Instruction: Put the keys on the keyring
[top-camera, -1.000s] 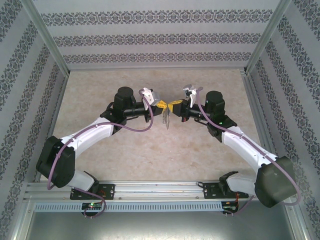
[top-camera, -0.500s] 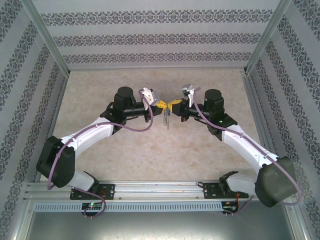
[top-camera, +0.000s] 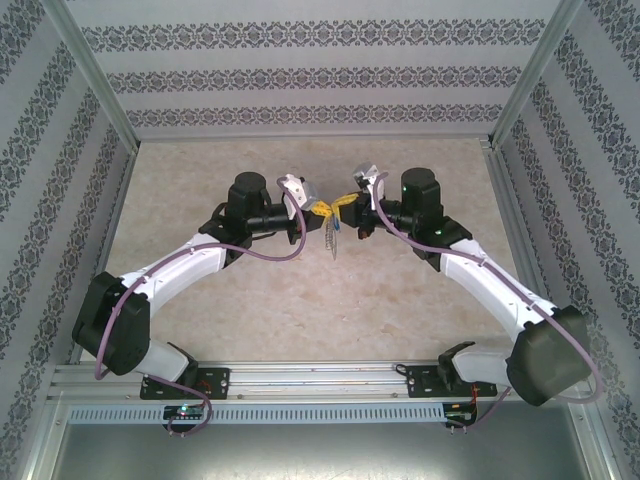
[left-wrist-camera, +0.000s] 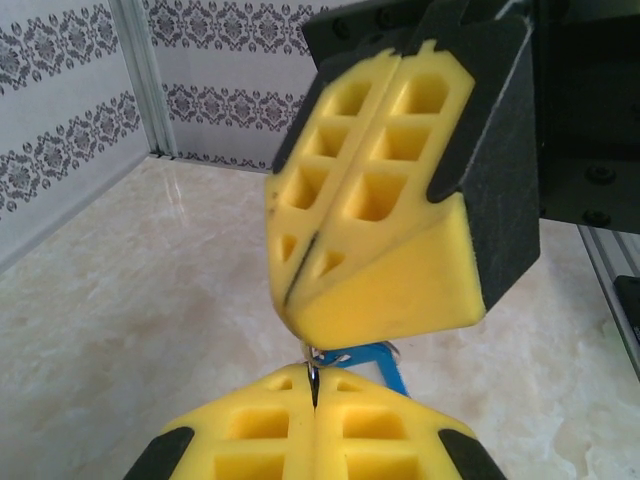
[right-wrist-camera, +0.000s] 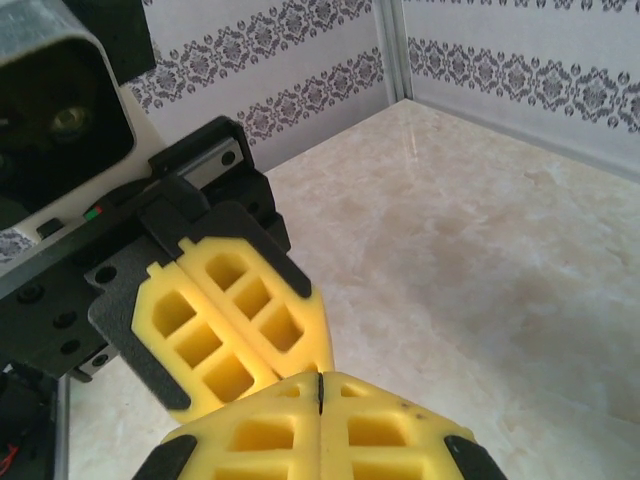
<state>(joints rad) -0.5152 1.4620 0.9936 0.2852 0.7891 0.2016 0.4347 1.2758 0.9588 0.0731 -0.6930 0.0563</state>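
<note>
Left hand (top-camera: 319, 210) and right hand (top-camera: 345, 204) both clamped shut tip-to-tip, keys (left-wrist-camera: 383, 357) and keyring chain (top-camera: 333, 238) hanging between, holder unclear; threading looks unfinished.

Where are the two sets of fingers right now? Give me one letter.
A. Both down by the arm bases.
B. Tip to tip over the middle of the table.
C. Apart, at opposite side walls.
B: in the top view the left fingers and right fingers meet tip to tip over the middle of the table, with the chain trailing below them.
</note>
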